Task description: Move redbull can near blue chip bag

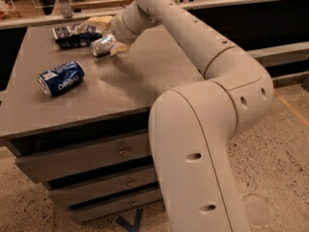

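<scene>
The redbull can [102, 45] is slim and silver. It lies tilted on its side at the far part of the table, just right of the blue chip bag [72, 35]. The bag is dark blue and wrinkly with white patches. My gripper [114, 45] reaches in from the right at the end of the cream arm [193, 37] and is open at the can's right end. One cream finger [119, 48] shows beside the can. The can sits a few centimetres from the bag.
A wider deep-blue Pepsi can [61, 77] lies on its side at the table's [125, 91] front left. My gripper's other finger shows behind the bag. Drawers [96, 153] run under the tabletop. A rail and a dark shelf stand behind the table.
</scene>
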